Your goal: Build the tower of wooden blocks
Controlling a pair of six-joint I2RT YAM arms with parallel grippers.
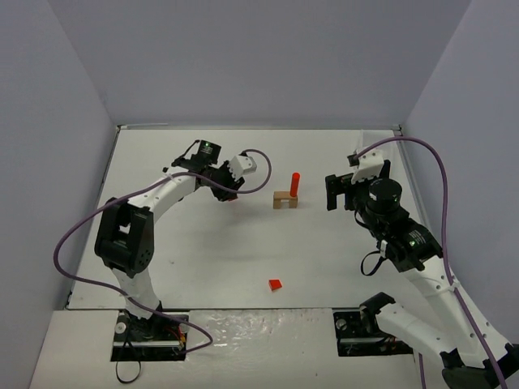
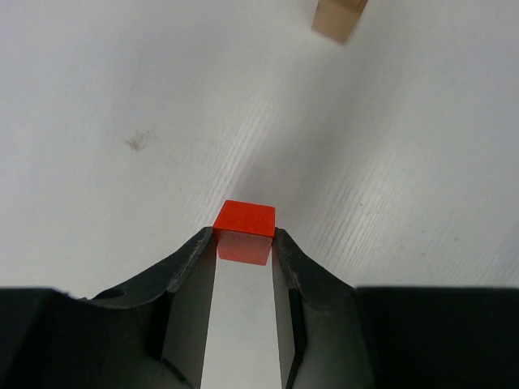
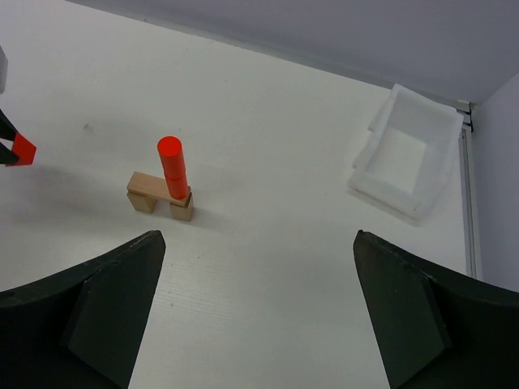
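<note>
left of tower (image 1: 287, 194), left gripper (image 2: 244, 243) pinches red block (image 2: 245, 219) at tips only; right gripper (image 3: 258, 259) wide, empty; risk: block slips, or nudge topples red cylinder (image 3: 172, 166)

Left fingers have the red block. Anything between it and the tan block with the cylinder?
Nothing visible. Only bare table lies between the red block in the left gripper and the tan block. The red cylinder stands on its end away from that gripper; the other red piece lies well off, near the arm bases.
</note>
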